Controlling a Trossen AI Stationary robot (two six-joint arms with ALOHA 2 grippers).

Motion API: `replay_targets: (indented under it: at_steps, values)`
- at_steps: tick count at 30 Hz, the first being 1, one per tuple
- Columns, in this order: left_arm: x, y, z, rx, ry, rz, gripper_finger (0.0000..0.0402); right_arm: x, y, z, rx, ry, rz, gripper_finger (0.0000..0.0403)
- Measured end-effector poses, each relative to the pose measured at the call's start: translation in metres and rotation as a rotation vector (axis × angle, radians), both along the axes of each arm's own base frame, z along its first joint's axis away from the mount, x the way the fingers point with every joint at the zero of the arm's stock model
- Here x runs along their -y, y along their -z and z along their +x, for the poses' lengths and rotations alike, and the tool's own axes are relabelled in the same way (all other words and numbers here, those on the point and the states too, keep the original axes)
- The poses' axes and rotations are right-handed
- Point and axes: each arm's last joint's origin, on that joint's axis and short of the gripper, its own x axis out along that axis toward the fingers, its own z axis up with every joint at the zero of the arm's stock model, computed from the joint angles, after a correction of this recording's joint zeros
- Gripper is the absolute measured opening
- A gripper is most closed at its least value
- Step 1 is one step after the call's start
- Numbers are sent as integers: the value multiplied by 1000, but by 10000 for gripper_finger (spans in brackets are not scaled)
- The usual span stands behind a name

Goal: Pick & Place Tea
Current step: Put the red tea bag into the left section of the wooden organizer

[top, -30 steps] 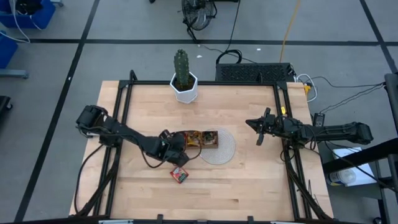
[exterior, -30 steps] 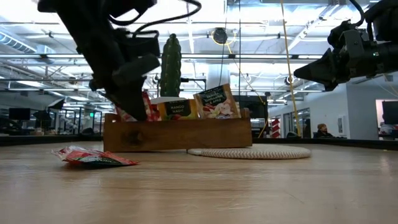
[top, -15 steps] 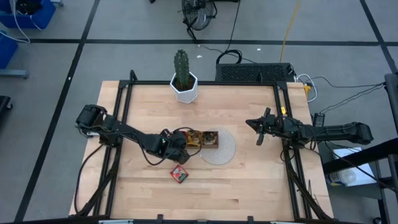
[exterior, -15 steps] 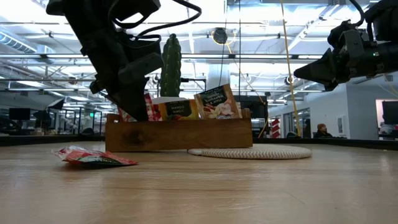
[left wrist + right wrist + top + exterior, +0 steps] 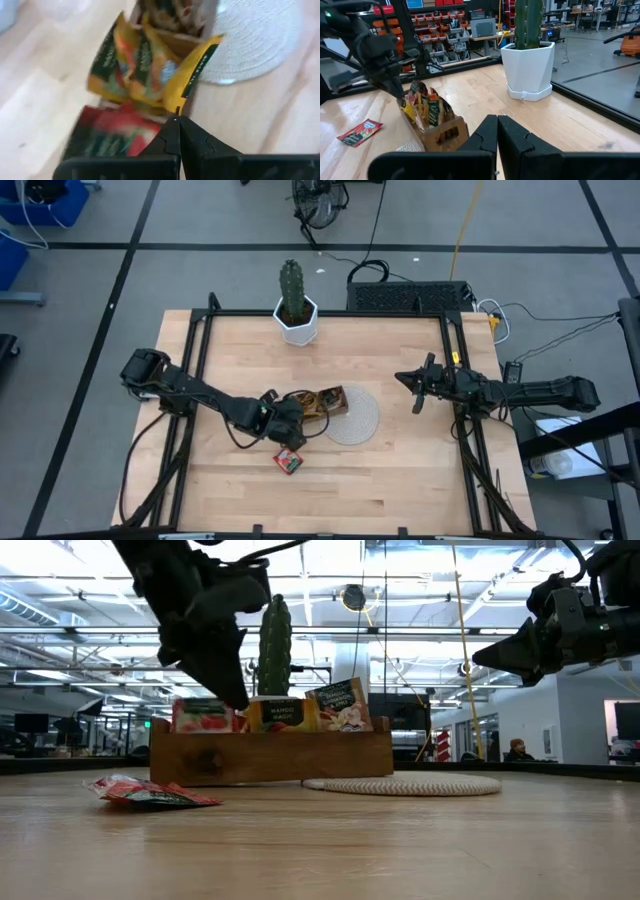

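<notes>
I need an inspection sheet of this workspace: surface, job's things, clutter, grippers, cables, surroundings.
Surface: pale wooden table, round white woven mat.
Job's things: brown wooden tray holding upright sachets; one red sachet loose on the table.
Clutter: green cactus in white pot.
Grippers: left gripper shut, at the tray; right gripper shut, waiting above the table's right side.
Cables: black cables beside the table.
Surroundings: grey floor.

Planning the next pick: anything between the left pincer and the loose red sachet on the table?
Nothing visible. The left pincer, shut, hangs over the wooden tray's end; the red sachet lies alone on bare table just in front of it.
</notes>
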Motion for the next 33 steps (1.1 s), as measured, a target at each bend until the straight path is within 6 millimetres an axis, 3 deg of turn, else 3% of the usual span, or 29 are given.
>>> replay_targets:
  at_steps: [14, 17, 21, 26, 30, 33]
  values:
    - [3, -9, -7, -98, -34, 0, 1, 0, 0, 0, 0, 0, 0, 0]
    - [10, -9, -8, -87, 4, -13, 1, 0, 0, 0, 0, 0, 0, 0]
    - [36, -12, -7, -51, 182, -115, 8, 0, 0, 0, 0, 0, 0, 0]
    - [58, -12, -11, -53, 335, -234, 50, 0, 0, 0, 0, 0, 0, 0]
    - [72, -10, -24, -143, 430, -290, 109, 0, 0, 0, 0, 0, 0, 0]
    - [77, -8, -30, -173, 398, -308, 158, 0, 0, 0, 0, 0, 0, 0]
